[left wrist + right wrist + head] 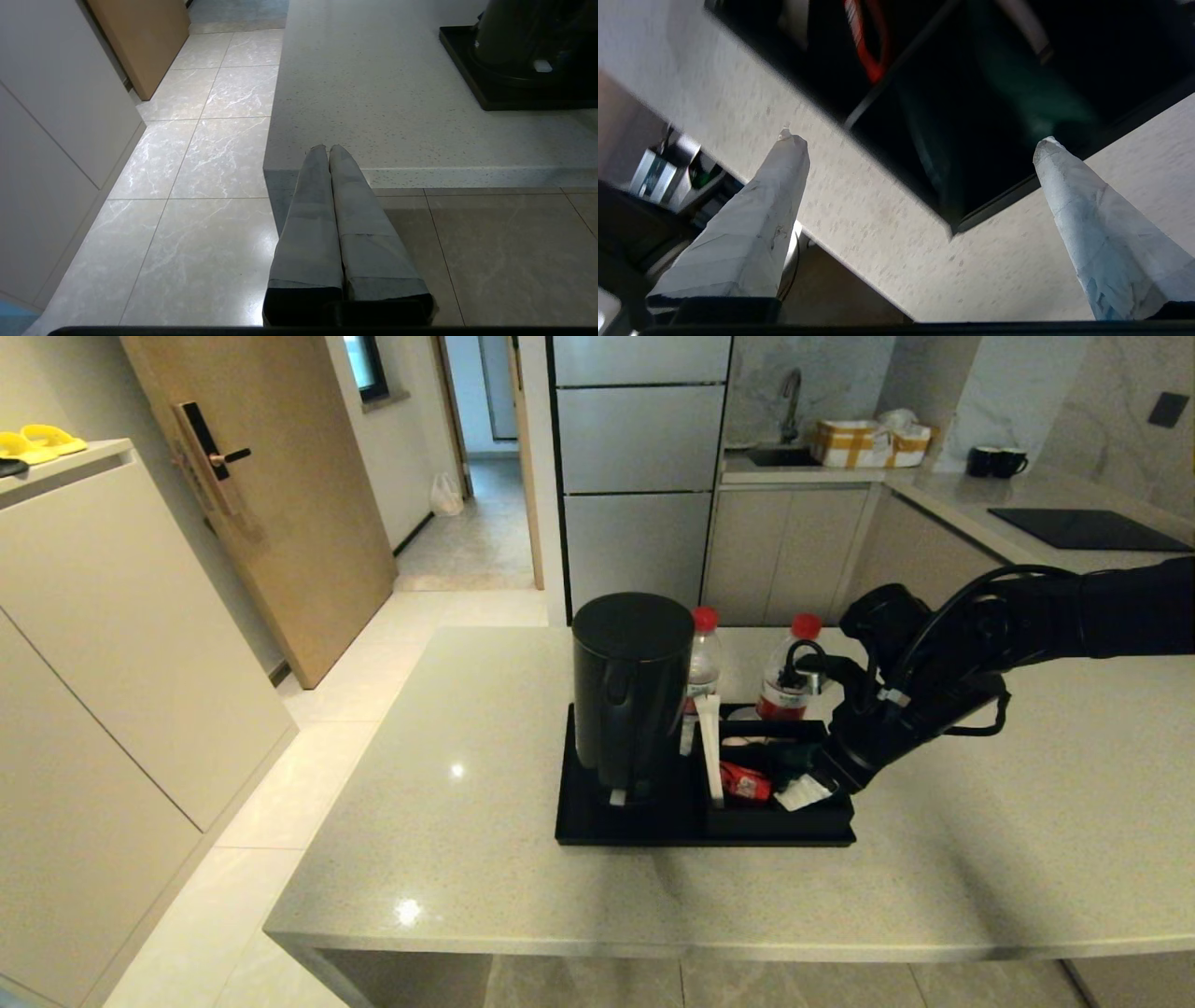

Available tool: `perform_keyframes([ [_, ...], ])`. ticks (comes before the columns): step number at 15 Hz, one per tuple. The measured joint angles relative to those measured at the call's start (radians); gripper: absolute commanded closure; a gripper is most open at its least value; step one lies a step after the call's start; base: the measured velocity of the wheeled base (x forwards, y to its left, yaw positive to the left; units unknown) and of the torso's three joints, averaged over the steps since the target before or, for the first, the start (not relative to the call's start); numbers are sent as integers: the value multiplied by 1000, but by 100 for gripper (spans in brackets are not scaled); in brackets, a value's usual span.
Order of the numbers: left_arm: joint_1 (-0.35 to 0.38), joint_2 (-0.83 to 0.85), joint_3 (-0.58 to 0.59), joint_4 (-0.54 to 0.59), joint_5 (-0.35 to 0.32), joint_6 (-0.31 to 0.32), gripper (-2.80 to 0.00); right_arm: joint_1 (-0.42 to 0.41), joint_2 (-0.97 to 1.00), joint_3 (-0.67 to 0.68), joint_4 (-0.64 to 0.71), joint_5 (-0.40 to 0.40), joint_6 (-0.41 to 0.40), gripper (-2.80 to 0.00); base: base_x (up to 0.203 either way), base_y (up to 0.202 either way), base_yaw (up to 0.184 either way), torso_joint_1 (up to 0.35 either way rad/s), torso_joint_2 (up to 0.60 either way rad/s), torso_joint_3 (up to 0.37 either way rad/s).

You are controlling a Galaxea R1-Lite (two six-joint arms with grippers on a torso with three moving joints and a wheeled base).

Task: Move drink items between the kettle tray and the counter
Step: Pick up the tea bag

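Right gripper (915, 140), spread wide over black compartment box (780, 807): descend straight onto flat dark green sachet (1031, 100), pinch squarely.

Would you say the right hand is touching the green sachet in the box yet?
Apart. The right wrist view shows the right hand open, empty space between its fingertips, with the green sachet lying beyond them.
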Motion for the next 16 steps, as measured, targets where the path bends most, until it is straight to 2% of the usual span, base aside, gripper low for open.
perform_keyframes([
  [6, 0, 0, 0, 0, 0, 0, 0, -10, 23, -9, -1, 6, 3, -280, 0, 0, 0, 0, 0, 0],
  [7, 0, 0, 0, 0, 0, 0, 0, -10, 24, -6, -1, 6, 4, 0, 0, 0, 0, 0, 0, 0],
  [16, 0, 0, 0, 0, 0, 0, 0, -13, 21, -6, 1, 6, 7, 0, 0, 0, 0, 0, 0, 0],
])
